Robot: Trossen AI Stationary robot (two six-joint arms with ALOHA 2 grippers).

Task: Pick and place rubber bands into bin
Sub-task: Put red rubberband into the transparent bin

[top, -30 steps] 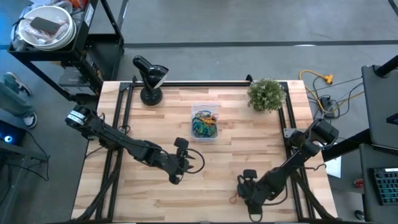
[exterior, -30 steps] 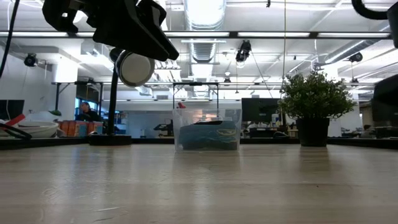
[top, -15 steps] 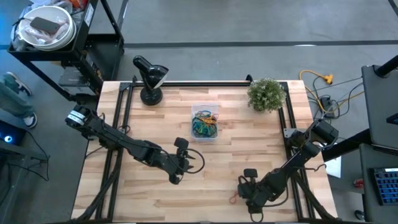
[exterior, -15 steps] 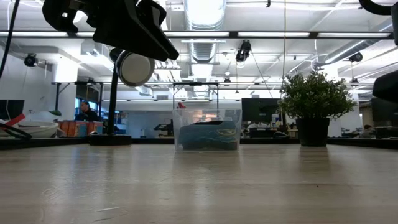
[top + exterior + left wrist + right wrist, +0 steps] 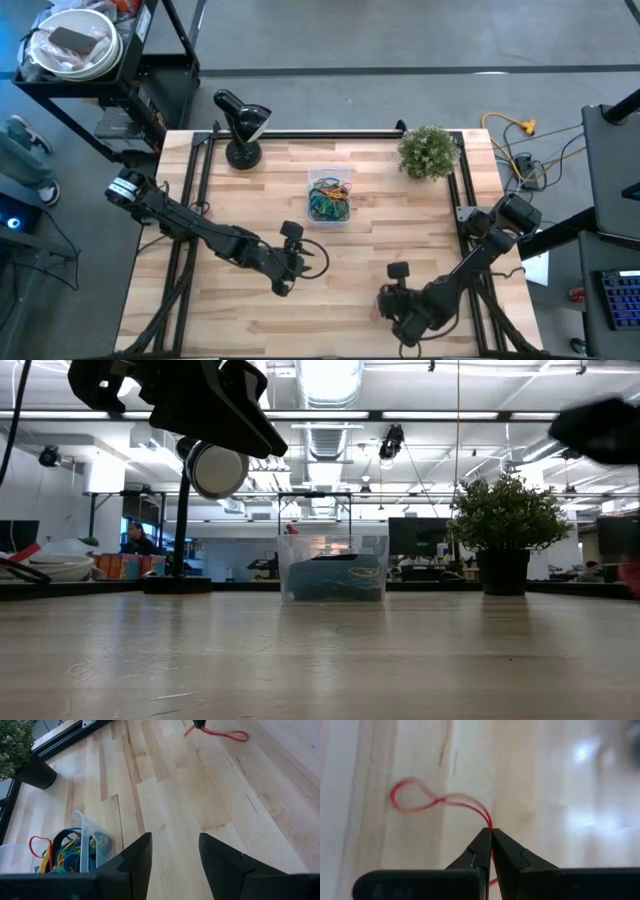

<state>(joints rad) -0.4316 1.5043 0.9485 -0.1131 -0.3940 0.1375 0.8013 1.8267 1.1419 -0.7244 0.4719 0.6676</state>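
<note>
A red rubber band [image 5: 415, 795] hangs above the table's near right part, and my right gripper [image 5: 491, 836] is shut on it; the high view shows this gripper [image 5: 385, 305] there. The left wrist view shows the red band [image 5: 222, 734] too. The clear bin [image 5: 329, 197] stands on the table at centre back with several coloured rubber bands [image 5: 62, 855] in it. My left gripper [image 5: 175, 862] hangs open above the table's middle [image 5: 305, 265], near side of the bin, with nothing between its fingers. My right gripper pinches the red band partway along [image 5: 489, 826] at its fingertips [image 5: 481, 845]. The fingers come from above, slanting down. The band runs out from the tips into a twisted loop [image 5: 407, 796], which hangs above the wood.
A black desk lamp [image 5: 240, 125] stands at the back left and a potted plant [image 5: 430, 150] at the back right. Bare wood lies between the bin and the right gripper. A cart with a white bowl [image 5: 75, 40] stands off the table's far left.
My right gripper has risen from the table and tipped, its wrist rolling, and its arm now shows blurred at the low view's upper right. The red band has come up with it. My left arm has kept still.
</note>
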